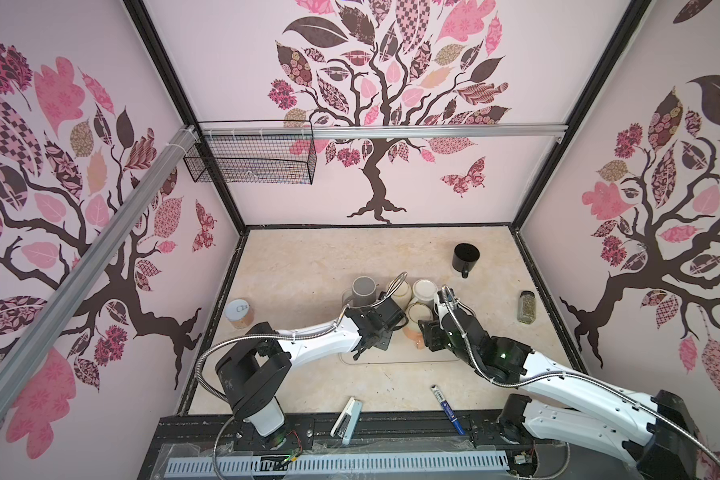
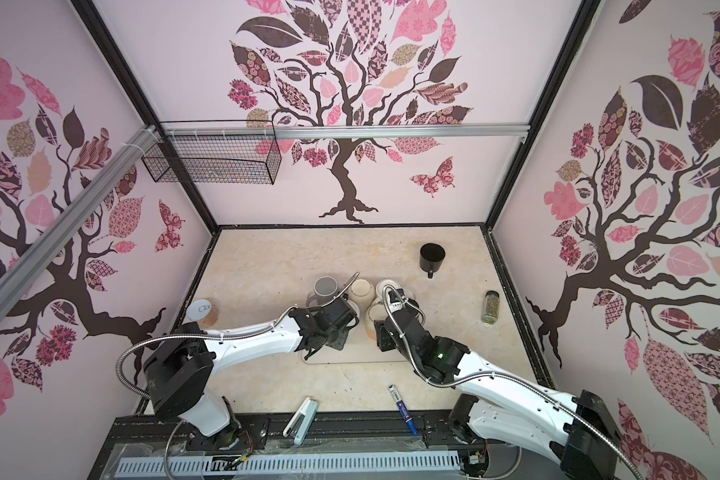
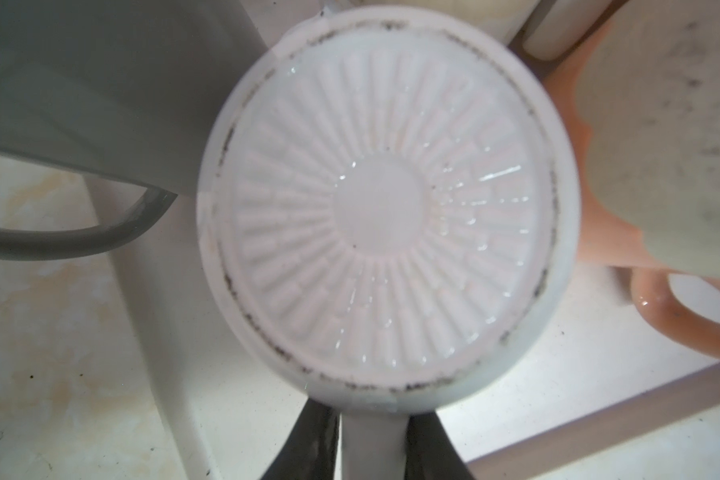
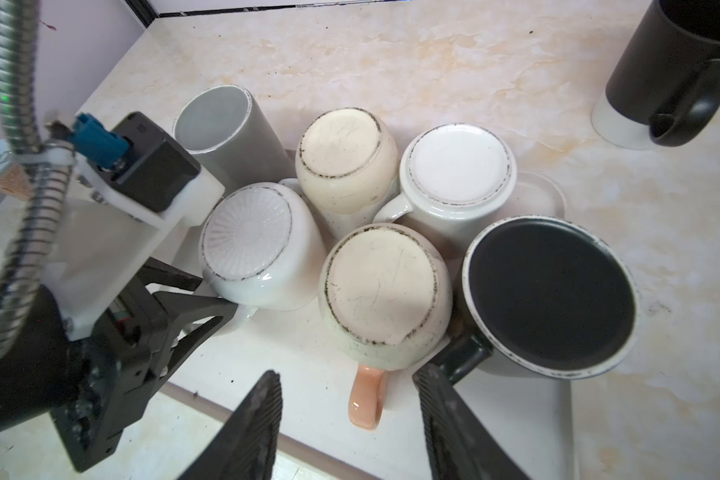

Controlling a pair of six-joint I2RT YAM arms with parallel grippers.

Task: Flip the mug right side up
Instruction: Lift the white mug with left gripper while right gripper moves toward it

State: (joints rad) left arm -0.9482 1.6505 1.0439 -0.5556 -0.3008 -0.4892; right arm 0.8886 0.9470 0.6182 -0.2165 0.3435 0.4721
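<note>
Under the left wrist camera, the white mug (image 3: 375,208) is standing upside down, its ribbed base facing up. The left gripper (image 3: 371,419) is gripping the mug's handle, with a dark jaw pressing on each side of it. The mug is sitting on a white tray (image 3: 558,395), just beside a gray mug (image 3: 80,83) and a peach-handled mug (image 3: 661,124).

From the right wrist, the white mug is showing bottom up at the tray's edge nearest the left arm. The gray mug behind it is standing mouth down. The right gripper (image 4: 350,382) is hovering over the peach handle with its jaws standing apart, holding nothing. A cream mug (image 4: 341,158) and a dark mug (image 4: 549,291) are also resting on the tray.

In both top views, the left wrist camera is hiding the white mug. The tray is lying near the table's middle, with both arms reaching over it. A black mug (image 1: 466,255) is standing upright well apart at the back right, and 1 spice jar (image 1: 527,306) is standing near the right wall.
</note>
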